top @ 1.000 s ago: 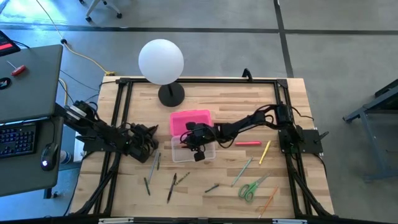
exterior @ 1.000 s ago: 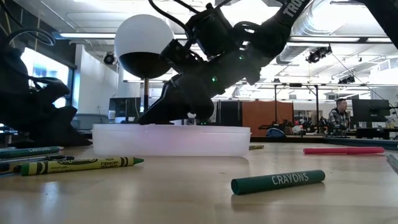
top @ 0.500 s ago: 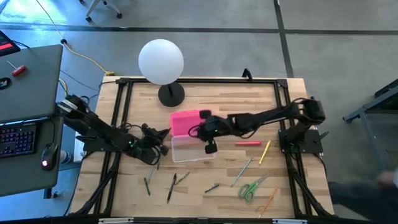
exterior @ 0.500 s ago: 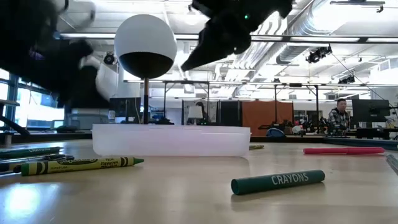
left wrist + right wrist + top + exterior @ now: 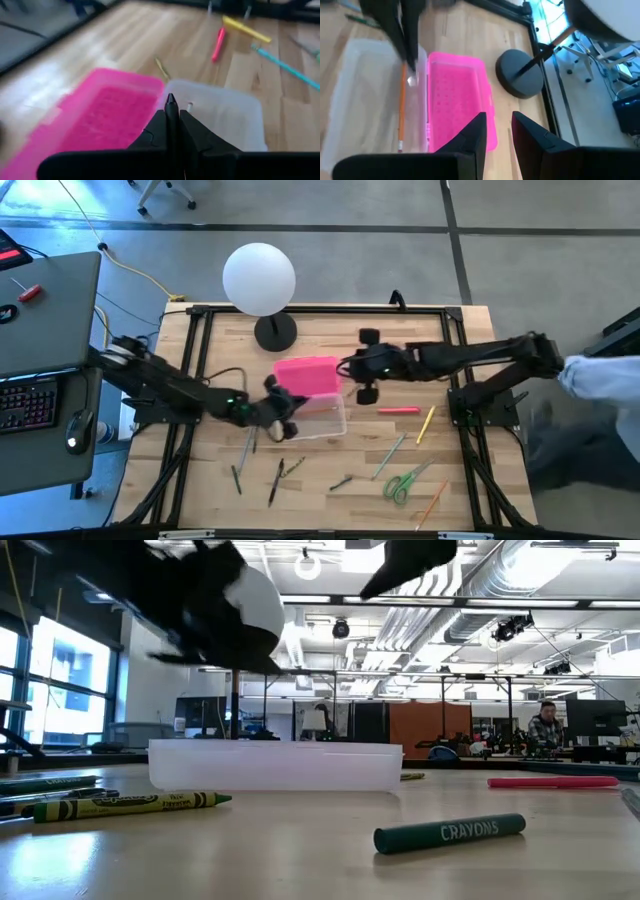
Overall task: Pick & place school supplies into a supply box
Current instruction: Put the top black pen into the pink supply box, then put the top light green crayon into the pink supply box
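Plastic, clear and shallow, the supply box [image 5: 312, 416] sits mid-table with its bright pink lid [image 5: 306, 374] folded open flat toward the globe lamp [image 5: 260, 279], and an orange pencil [image 5: 400, 107] lies along the tray by the hinge. The left gripper [image 5: 279, 402] hangs over the tray's left end, its 2 fingers pinched together on what looks like a thin dark pencil [image 5: 171, 101]. The right gripper [image 5: 366, 366] hovers just right of the lid, fingers parted and empty.

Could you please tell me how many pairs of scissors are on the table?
1. The green-handled scissors lie on the table at its front right, among loose pencils. Another pair could be hidden under the left arm or the right arm.
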Tool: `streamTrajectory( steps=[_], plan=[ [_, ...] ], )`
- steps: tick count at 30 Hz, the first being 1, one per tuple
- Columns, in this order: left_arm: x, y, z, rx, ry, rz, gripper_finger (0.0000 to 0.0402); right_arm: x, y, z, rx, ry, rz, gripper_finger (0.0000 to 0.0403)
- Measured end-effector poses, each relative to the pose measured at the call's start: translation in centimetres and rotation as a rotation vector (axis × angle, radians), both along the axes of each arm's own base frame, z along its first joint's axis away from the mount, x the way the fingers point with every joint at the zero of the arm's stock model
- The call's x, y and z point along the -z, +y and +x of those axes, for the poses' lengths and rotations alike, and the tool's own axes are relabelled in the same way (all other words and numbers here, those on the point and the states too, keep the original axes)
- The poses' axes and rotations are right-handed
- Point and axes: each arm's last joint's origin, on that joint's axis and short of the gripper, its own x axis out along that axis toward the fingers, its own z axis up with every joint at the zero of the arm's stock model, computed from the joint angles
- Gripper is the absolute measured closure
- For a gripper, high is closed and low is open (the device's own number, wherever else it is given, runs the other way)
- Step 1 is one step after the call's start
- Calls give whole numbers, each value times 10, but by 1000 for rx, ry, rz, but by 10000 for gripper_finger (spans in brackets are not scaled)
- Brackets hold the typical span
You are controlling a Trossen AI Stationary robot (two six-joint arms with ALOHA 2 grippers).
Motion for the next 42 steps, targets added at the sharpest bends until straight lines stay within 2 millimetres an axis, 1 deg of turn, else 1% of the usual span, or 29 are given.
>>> streamTrajectory(
  steps=[2,6,8,11,13,15,18,22,27,30,33,35,36,38,42],
  plan=[
    [10,4,18,32,-13,-33,346,-9,0,-11,2,-23,25,331],
    [29,9,50,130,-6,-77,344,-20,0,-29,-7,-23,52,332],
    [41,11,60,158,35,-99,346,-21,0,-34,-7,-5,52,332],
    [55,9,76,201,67,-125,346,-21,-1,-40,3,22,67,331],
    [63,7,81,228,100,-115,340,-20,-1,-41,13,34,81,331],
    [66,5,86,251,105,-108,331,-16,0,-42,13,64,85,331],
    [65,4,90,263,102,-112,316,-11,0,-41,5,77,85,331],
    [64,4,89,254,119,-105,298,0,-1,-41,-2,101,73,331],
    [60,5,85,251,143,-102,285,20,-3,-42,-54,164,18,331],
    [51,5,83,266,146,-100,283,38,-4,-40,-141,169,41,331],
    [36,6,78,282,154,-76,287,59,-7,-38,-264,130,76,331],
    [21,7,73,285,142,-63,291,74,-12,-38,-331,91,86,331],
    [12,8,70,282,132,-61,293,81,-16,-38,-355,66,94,331],
    [-10,8,66,289,60,-66,296,94,-25,-40,-391,2,113,331],
    [-56,11,48,313,-55,-43,300,118,-43,-49,-397,-112,132,331]
  ],
)
